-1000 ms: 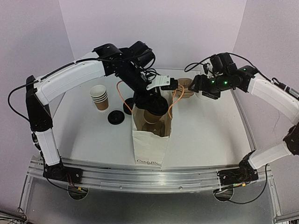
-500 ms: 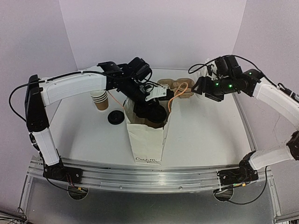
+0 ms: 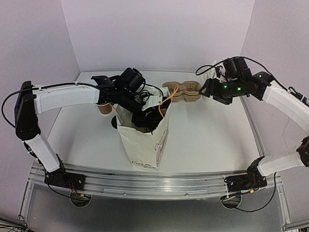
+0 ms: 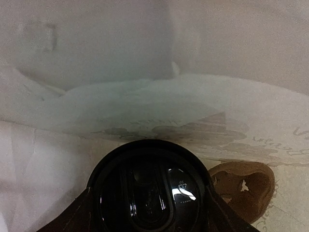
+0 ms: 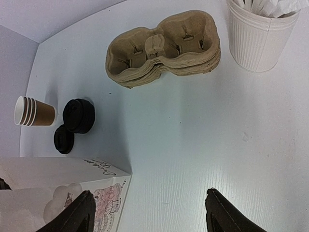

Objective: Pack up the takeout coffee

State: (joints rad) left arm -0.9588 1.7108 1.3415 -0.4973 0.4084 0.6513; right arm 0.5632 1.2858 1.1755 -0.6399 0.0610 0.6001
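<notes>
Depth is what counts: the takeout coffee [image 4: 149, 191], upright and lid up, is clamped by the left gripper [image 4: 149, 217] inside the white bag [image 3: 145, 150] left of centre, its floor straight below, while the right gripper [image 5: 149, 208] hangs open and empty, far right.

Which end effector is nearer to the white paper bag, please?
Left. The left end effector reaches down inside the paper bag, holding the lidded coffee cup. The right end effector hovers open, apart from the bag, near the stack of cup carriers.
</notes>
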